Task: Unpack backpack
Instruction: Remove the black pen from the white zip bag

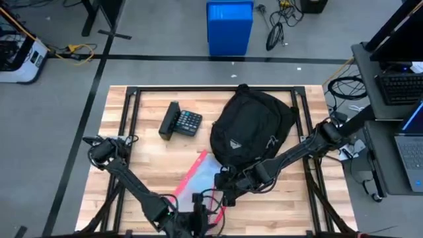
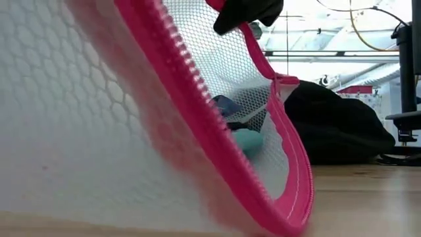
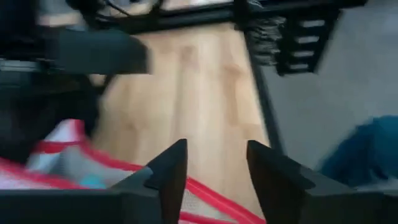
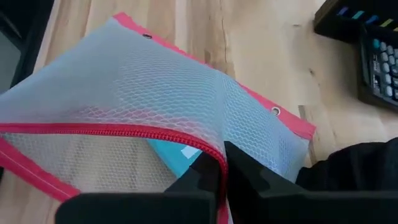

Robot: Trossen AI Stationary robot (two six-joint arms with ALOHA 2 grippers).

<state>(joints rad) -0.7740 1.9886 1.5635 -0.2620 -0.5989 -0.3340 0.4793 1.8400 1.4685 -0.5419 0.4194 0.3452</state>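
Note:
The black backpack [image 1: 251,127] lies on the table's far middle, with its white logo patch up. In front of it is a white mesh pouch [image 1: 198,177] with pink edging and a pink zipper, holding teal and blue items [image 2: 247,141]. My right gripper [image 4: 222,160] is shut on the pouch and holds it tilted up. My left gripper [image 3: 216,149] stands open near the table's front edge. Its fingers are on either side of the pouch's pink edge [image 3: 211,191]. My right gripper pinches the pouch's pink zipper edge [image 4: 186,135] between its two fingers, coming from the table's right side. That edge is raised and the mesh slopes down from it. The pouch's lower pink edge [image 2: 289,217] rests on the table. My left gripper: I cannot tell whether it touches the pouch.
A black calculator [image 1: 188,122] with a dark case beside it lies left of the backpack. A black metal frame [image 1: 129,109] runs around the tabletop. Bare wood shows at the table's near right [image 1: 297,198].

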